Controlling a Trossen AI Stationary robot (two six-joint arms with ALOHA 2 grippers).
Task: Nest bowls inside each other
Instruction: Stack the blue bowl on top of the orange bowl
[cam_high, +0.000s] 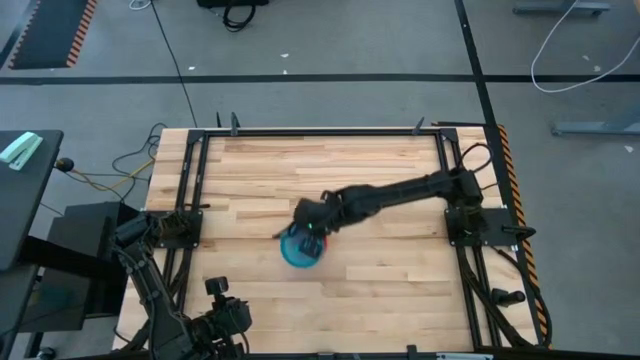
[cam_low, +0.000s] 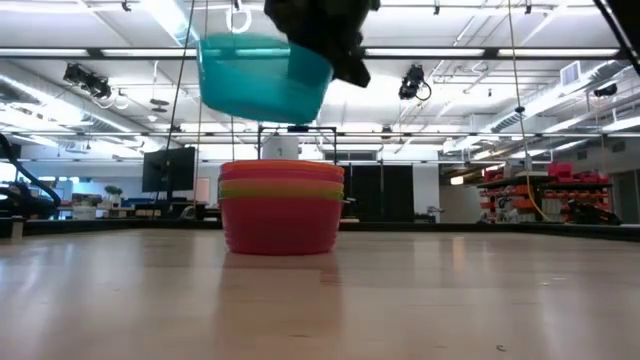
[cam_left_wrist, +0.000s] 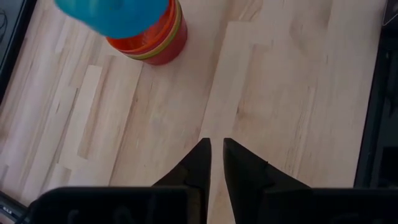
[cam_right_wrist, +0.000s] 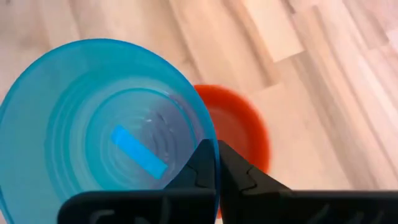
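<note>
A bright blue bowl (cam_low: 262, 78) hangs in the air under my right gripper (cam_right_wrist: 217, 158), which is shut on it near the table's middle (cam_high: 312, 228). Just below stands a stack of nested bowls (cam_low: 282, 208), its base on the table. The outer bowl is orange-red, with yellow and olive green rims showing above it. The right wrist view shows the stack (cam_right_wrist: 242, 127) partly behind the blue bowl (cam_right_wrist: 106, 134). No purple bowl shows. My left gripper (cam_left_wrist: 216, 152) is slightly open and touches nothing, near the table's near-left corner (cam_high: 225, 312). My right gripper pinches the blue bowl's rim (cam_right_wrist: 210, 134), one finger inside the bowl and one outside. The fingers (cam_right_wrist: 200, 167) come from above, pointing down. The bowl is lifted clear, mouth up and slightly tilted, above the stack without touching it (cam_low: 300, 105).
Bare wooden table top (cam_high: 380, 270) lies all around the stack. A black metal frame (cam_high: 320, 132) runs along the table's edges, with the arm bases at the left (cam_high: 170, 228) and right (cam_high: 475, 222) sides.
</note>
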